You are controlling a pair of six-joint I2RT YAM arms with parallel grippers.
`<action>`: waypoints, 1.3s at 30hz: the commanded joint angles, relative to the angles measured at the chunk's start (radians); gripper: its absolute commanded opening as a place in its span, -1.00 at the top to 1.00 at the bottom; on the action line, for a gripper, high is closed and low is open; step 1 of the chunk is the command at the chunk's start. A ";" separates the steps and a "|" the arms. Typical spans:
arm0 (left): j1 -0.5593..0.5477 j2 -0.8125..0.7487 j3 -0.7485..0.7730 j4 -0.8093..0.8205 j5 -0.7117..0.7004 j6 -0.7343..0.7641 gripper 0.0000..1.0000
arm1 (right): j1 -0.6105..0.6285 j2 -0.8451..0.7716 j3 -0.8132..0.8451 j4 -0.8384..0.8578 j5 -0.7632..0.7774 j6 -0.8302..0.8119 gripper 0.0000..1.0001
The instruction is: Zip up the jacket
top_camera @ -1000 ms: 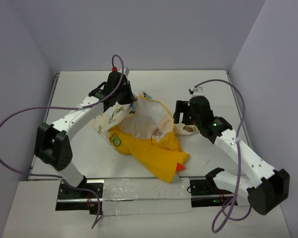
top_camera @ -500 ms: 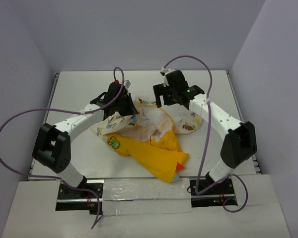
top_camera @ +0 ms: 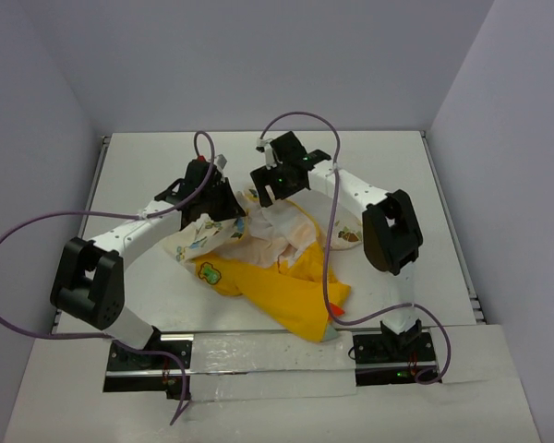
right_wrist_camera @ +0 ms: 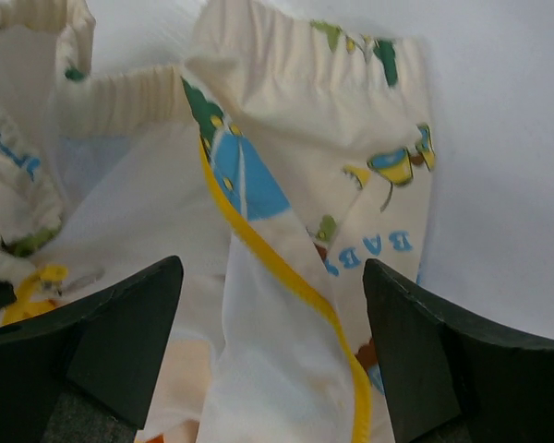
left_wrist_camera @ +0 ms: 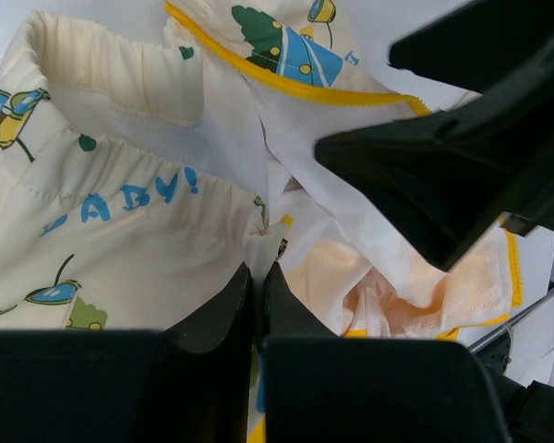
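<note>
The jacket (top_camera: 286,286) lies crumpled in the middle of the table, its yellow outside spread toward me and its cream cartoon-printed lining (top_camera: 275,229) bunched behind. My left gripper (top_camera: 223,205) is shut on a fold of the cream cloth (left_wrist_camera: 257,242) at the jacket's left upper edge. My right gripper (top_camera: 270,185) hangs open just over the jacket's back edge. In the right wrist view its fingers (right_wrist_camera: 120,332) straddle a yellow-piped cloth edge (right_wrist_camera: 277,268) without touching it. In the left wrist view the right gripper (left_wrist_camera: 462,157) shows as a dark shape at the right.
White table (top_camera: 138,166) with raised rails at left (top_camera: 90,185) and right (top_camera: 448,212). Purple cables (top_camera: 300,117) loop over both arms. A cream sleeve (top_camera: 349,235) sticks out to the jacket's right. A strip of clear plastic (top_camera: 258,355) lies along the near edge.
My right arm has swung from the right side of the table over to the jacket's back edge, next to the left gripper. The left gripper has shifted slightly, still holding the cloth.
</note>
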 commanded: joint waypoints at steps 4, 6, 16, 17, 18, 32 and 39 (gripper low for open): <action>0.008 -0.050 -0.016 0.051 0.040 -0.015 0.85 | 0.046 0.085 0.139 0.050 -0.014 -0.014 -0.44; 0.007 -0.054 -0.024 0.050 0.043 -0.015 0.85 | 0.048 0.094 0.130 0.086 -0.003 0.052 0.20; 0.067 -0.139 -0.067 0.026 0.082 -0.006 0.82 | -0.038 -0.125 -0.335 0.359 0.140 0.413 1.00; 0.079 -0.163 -0.085 0.031 0.094 -0.006 0.81 | -0.053 -0.187 -0.424 0.432 0.140 0.446 1.00; 0.094 -0.186 -0.104 0.039 0.109 -0.008 0.81 | -0.064 -0.241 -0.481 0.492 0.145 0.474 1.00; 0.205 -0.269 -0.240 0.203 0.302 -0.107 0.78 | -0.124 -0.601 -0.931 0.632 0.410 0.576 1.00; 0.256 -0.290 -0.260 0.260 0.398 -0.140 0.77 | -0.264 -0.675 -1.006 0.593 0.297 0.531 1.00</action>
